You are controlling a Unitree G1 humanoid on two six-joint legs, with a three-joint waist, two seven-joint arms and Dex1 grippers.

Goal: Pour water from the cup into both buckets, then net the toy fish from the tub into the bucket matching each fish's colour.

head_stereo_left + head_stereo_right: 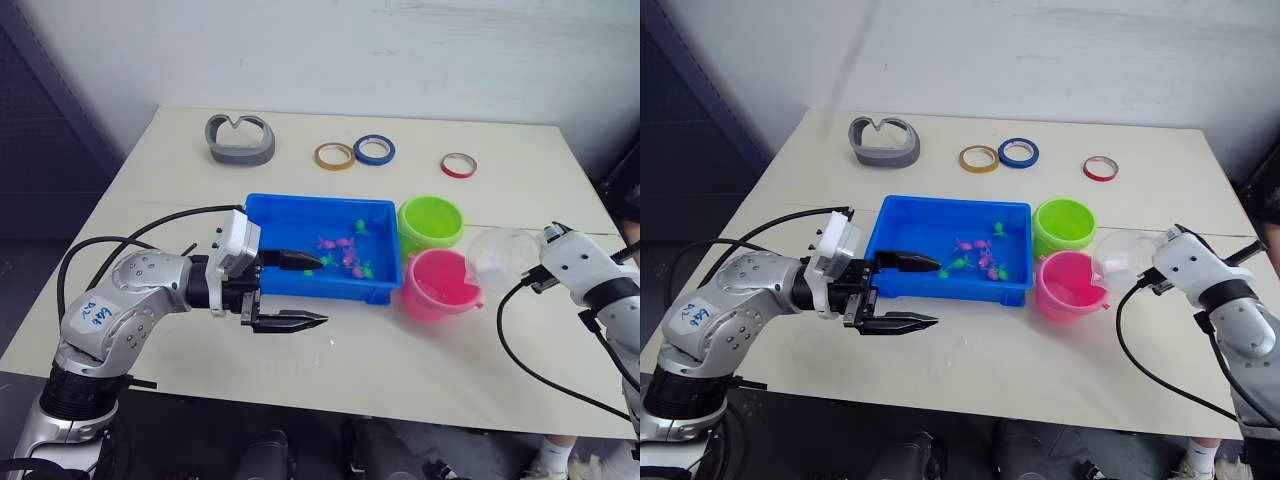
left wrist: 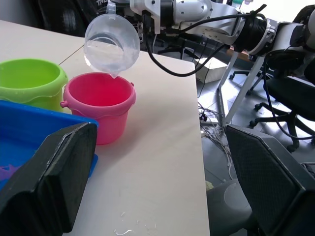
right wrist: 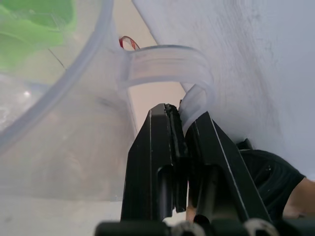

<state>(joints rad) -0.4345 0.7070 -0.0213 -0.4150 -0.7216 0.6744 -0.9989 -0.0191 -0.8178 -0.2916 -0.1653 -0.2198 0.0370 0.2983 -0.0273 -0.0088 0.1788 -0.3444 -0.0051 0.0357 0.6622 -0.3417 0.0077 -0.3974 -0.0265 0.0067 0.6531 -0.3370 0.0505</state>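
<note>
- Cup tipped over pink bucket, spout just above the bucket's rim, mouth turned toward the tub.
- Right gripper pinched tight on the cup's clear handle, fingers closed with only the handle strip between them.
- Left gripper wide apart, holding nothing; upper finger over the tub's near-left corner, lower finger over bare table in front of it.
- Tub at table centre, with green bucket touching its right end and pink bucket just in front of the green one.
- Fish, pink and green, clustered in the tub's right half.
- Grey holder and three tape rings along the far side, well apart from the tub.
</note>
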